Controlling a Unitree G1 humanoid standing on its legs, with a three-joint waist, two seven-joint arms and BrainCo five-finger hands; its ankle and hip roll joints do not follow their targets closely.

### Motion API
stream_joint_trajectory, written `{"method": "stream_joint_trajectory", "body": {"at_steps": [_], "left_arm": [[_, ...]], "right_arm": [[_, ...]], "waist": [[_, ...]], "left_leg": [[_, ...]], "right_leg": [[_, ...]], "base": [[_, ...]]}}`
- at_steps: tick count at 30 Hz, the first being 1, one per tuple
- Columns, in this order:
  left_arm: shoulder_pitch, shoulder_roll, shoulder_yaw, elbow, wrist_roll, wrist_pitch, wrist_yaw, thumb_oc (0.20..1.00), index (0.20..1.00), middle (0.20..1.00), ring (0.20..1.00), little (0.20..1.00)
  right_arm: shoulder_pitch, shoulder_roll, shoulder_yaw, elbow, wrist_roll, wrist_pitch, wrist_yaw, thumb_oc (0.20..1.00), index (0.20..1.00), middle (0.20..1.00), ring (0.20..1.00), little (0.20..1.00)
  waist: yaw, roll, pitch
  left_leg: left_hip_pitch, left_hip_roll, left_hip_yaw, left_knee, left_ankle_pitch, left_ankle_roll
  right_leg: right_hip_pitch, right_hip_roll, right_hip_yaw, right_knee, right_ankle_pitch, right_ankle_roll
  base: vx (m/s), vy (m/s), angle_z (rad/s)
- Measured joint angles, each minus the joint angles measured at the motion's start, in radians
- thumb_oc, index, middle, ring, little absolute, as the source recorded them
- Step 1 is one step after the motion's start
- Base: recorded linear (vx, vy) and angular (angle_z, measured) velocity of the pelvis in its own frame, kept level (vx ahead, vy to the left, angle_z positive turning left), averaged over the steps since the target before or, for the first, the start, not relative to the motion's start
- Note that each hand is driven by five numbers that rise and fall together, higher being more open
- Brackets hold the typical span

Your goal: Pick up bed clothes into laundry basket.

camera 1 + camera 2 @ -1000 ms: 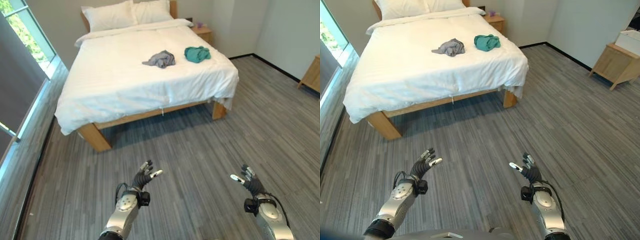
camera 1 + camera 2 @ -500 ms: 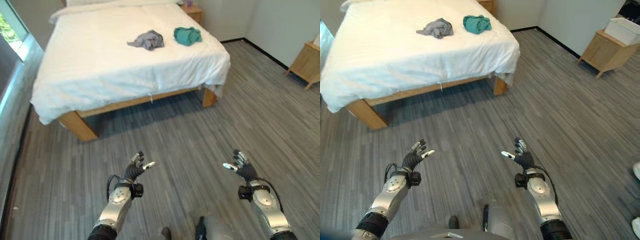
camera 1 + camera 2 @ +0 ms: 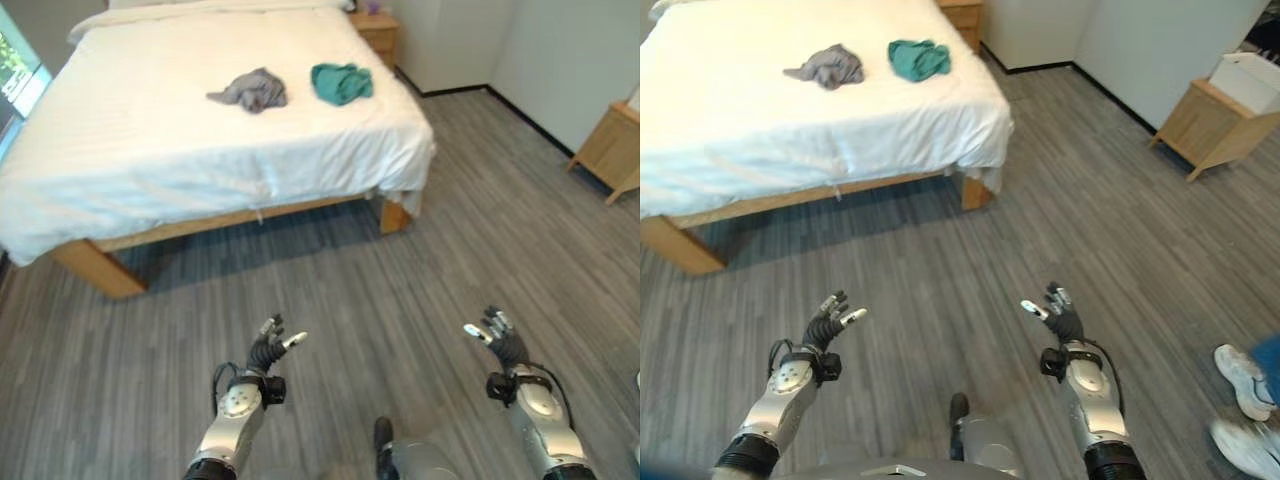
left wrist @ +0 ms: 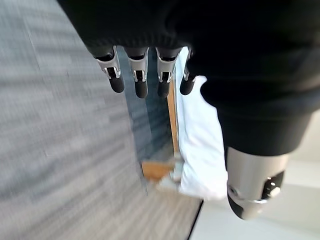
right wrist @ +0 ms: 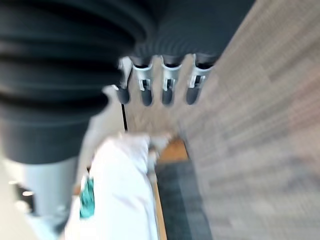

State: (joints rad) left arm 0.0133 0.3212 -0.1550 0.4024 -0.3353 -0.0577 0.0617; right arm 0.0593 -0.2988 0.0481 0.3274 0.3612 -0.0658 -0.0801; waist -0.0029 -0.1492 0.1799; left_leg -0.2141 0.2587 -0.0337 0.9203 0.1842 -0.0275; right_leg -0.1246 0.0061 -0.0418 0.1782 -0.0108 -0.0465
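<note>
A crumpled grey garment (image 3: 249, 90) and a teal garment (image 3: 341, 82) lie side by side on the white bed (image 3: 150, 150), toward its near right part. The teal garment (image 5: 87, 199) also shows in the right wrist view. My left hand (image 3: 266, 353) hovers over the floor well short of the bed, fingers relaxed and open, holding nothing. My right hand (image 3: 503, 343) hangs at the same height to the right, open and empty as well. In the wrist views the left hand's fingers (image 4: 136, 75) and the right hand's fingers (image 5: 167, 85) are straight.
Grey wood-look floor (image 3: 330, 280) lies between me and the bed's wooden frame (image 3: 90, 265). A nightstand (image 3: 378, 28) stands at the bed's far right. A wooden cabinet (image 3: 1215, 125) with a white box (image 3: 1246, 78) stands at the right wall. A person's white shoes (image 3: 1240, 395) show at the lower right.
The camera has swung to the right and the bed has slid left in the picture. Both hands stay open and raised in front of me.
</note>
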Motion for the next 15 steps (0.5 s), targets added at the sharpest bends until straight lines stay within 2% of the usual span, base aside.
{"method": "stream_joint_trajectory", "body": {"at_steps": [1,2,3,4,5,6,7,8,9,10,11,12,13,14,15], "left_arm": [[0.003,0.0,0.012,-0.008,-0.002,0.007,-0.008,1.0,1.0,1.0,1.0,1.0],[0.006,-0.004,0.019,-0.024,-0.005,0.006,-0.008,1.0,1.0,1.0,1.0,1.0],[0.026,-0.005,0.022,-0.035,-0.008,0.005,-0.014,1.0,1.0,1.0,1.0,1.0],[0.034,-0.025,0.025,-0.034,-0.013,0.004,-0.017,1.0,1.0,1.0,1.0,1.0],[0.042,-0.031,0.034,-0.028,-0.014,0.004,-0.022,1.0,1.0,1.0,1.0,1.0],[0.046,-0.032,0.035,-0.012,-0.014,0.007,-0.023,1.0,1.0,1.0,1.0,1.0],[0.048,-0.03,0.04,-0.011,-0.014,0.007,-0.024,1.0,1.0,1.0,1.0,1.0],[0.05,-0.028,0.046,-0.011,-0.013,0.005,-0.025,1.0,1.0,1.0,1.0,1.0],[0.053,-0.019,0.057,-0.01,-0.013,0.002,-0.027,1.0,1.0,1.0,1.0,1.0],[0.053,-0.02,0.066,-0.009,-0.013,0.003,-0.027,1.0,1.0,1.0,1.0,1.0],[0.057,-0.026,0.083,-0.007,-0.012,0.003,-0.028,1.0,1.0,1.0,1.0,1.0],[0.057,-0.029,0.08,-0.008,-0.011,0.003,-0.029,1.0,1.0,1.0,1.0,1.0],[0.07,-0.03,0.073,-0.032,-0.011,0.004,-0.037,1.0,1.0,1.0,1.0,1.0],[0.097,-0.022,0.07,-0.066,-0.009,0.004,-0.041,1.0,1.0,1.0,1.0,1.0],[0.112,-0.008,0.061,-0.084,-0.004,0.003,-0.045,1.0,1.0,1.0,1.0,1.0]], "right_arm": [[0.006,0.0,-0.002,0.006,-0.001,0.002,-0.001,1.0,1.0,1.0,1.0,1.0],[-0.006,0.005,0.0,0.019,0.001,0.01,-0.003,1.0,1.0,1.0,1.0,1.0],[-0.027,0.012,-0.011,0.047,0.009,0.01,-0.003,1.0,1.0,1.0,1.0,1.0],[-0.038,0.005,-0.012,0.052,0.013,0.008,-0.002,1.0,1.0,1.0,1.0,1.0],[-0.046,-0.013,0.014,0.041,0.013,0.01,0.003,1.0,1.0,1.0,1.0,1.0],[-0.038,-0.024,0.045,0.033,0.011,0.01,0.005,1.0,1.0,1.0,1.0,1.0],[-0.031,-0.023,0.055,0.031,0.011,0.011,0.007,1.0,1.0,1.0,1.0,1.0],[-0.028,-0.022,0.066,0.033,0.01,0.011,0.013,1.0,1.0,1.0,1.0,1.0],[-0.016,-0.017,0.078,0.038,0.01,0.012,0.026,1.0,1.0,1.0,1.0,1.0],[-0.013,-0.014,0.077,0.041,0.01,0.013,0.027,1.0,1.0,1.0,1.0,1.0],[0.0,-0.009,0.075,0.039,0.01,0.012,0.027,1.0,1.0,1.0,1.0,1.0],[0.014,-0.011,0.072,0.04,0.009,0.013,0.027,1.0,1.0,1.0,1.0,1.0],[0.04,-0.01,0.066,0.036,0.009,0.015,0.027,1.0,1.0,1.0,1.0,1.0],[0.062,-0.004,0.069,0.021,0.008,0.018,0.032,1.0,1.0,1.0,1.0,1.0],[0.073,-0.002,0.078,0.012,0.005,0.017,0.035,1.0,1.0,1.0,1.0,1.0]], "waist": [[0.001,-0.025,0.006],[0.024,-0.028,0.008],[0.057,-0.023,0.014],[0.075,0.021,0.022],[0.102,0.056,0.026],[0.098,0.095,0.021],[0.095,0.098,0.015],[0.102,0.103,0.012],[0.106,0.093,-0.003],[0.109,0.095,-0.01],[0.104,0.07,-0.021],[0.087,0.055,-0.029],[0.082,0.09,-0.047],[0.082,0.126,-0.07],[0.081,0.145,-0.087]], "left_leg": [[-0.074,-0.049,0.043,0.055,-0.075,-0.006],[-0.107,-0.066,0.096,0.067,-0.117,0.005],[-0.132,-0.083,0.212,-0.03,-0.161,-0.003],[-0.135,-0.071,0.305,-0.172,-0.157,0.005],[-0.135,-0.072,0.356,-0.32,-0.15,0.0],[-0.142,-0.09,0.385,-0.473,-0.143,0.01],[-0.139,-0.11,0.393,-0.545,-0.143,0.01],[-0.132,-0.144,0.413,-0.639,-0.141,0.013],[-0.108,-0.21,0.491,-0.834,-0.136,0.023],[-0.1,-0.249,0.521,-0.878,-0.141,0.028],[-0.088,-0.302,0.647,-0.884,-0.16,0.055],[-0.079,-0.334,0.655,-0.861,-0.15,0.092],[-0.03,-0.359,0.647,-0.83,-0.158,0.192],[0.05,-0.365,0.641,-0.856,-0.231,0.299],[0.103,-0.353,0.609,-0.878,-0.261,0.296]], "right_leg": [[0.069,0.008,0.022,-0.084,0.005,-0.023],[0.099,0.01,0.035,-0.117,0.006,-0.02],[0.156,0.008,0.029,-0.168,-0.022,0.011],[0.176,0.016,-0.038,-0.142,-0.053,0.019],[0.189,0.039,-0.068,-0.127,-0.056,-0.056],[0.248,0.077,-0.086,-0.161,-0.072,-0.043],[0.264,0.084,-0.092,-0.173,-0.072,-0.049],[0.29,0.094,-0.089,-0.179,-0.081,-0.035],[0.336,0.099,-0.088,-0.21,-0.096,-0.007],[0.348,0.099,-0.091,-0.212,-0.119,0.027],[0.377,0.087,-0.113,-0.219,-0.161,0.096],[0.375,0.102,-0.113,-0.193,-0.157,0.091],[0.373,0.163,-0.09,-0.109,-0.156,0.094],[0.372,0.227,-0.07,-0.043,-0.153,0.105],[0.357,0.263,-0.069,0.044,-0.181,0.127]], "base": [[0.66,-0.208,-0.61],[0.55,-0.072,-0.37],[0.56,-0.037,-0.63],[0.6,-0.001,-0.73],[0.63,0.052,-0.37],[0.62,0.079,-0.14],[0.45,0.075,0.11],[0.61,0.055,0.01],[0.56,0.027,-0.1],[0.74,0.005,0.1],[0.35,-0.011,0.31],[0.53,0.042,0.55],[0.47,0.063,0.48],[0.63,0.099,0.24],[0.47,0.042,-0.13]]}}
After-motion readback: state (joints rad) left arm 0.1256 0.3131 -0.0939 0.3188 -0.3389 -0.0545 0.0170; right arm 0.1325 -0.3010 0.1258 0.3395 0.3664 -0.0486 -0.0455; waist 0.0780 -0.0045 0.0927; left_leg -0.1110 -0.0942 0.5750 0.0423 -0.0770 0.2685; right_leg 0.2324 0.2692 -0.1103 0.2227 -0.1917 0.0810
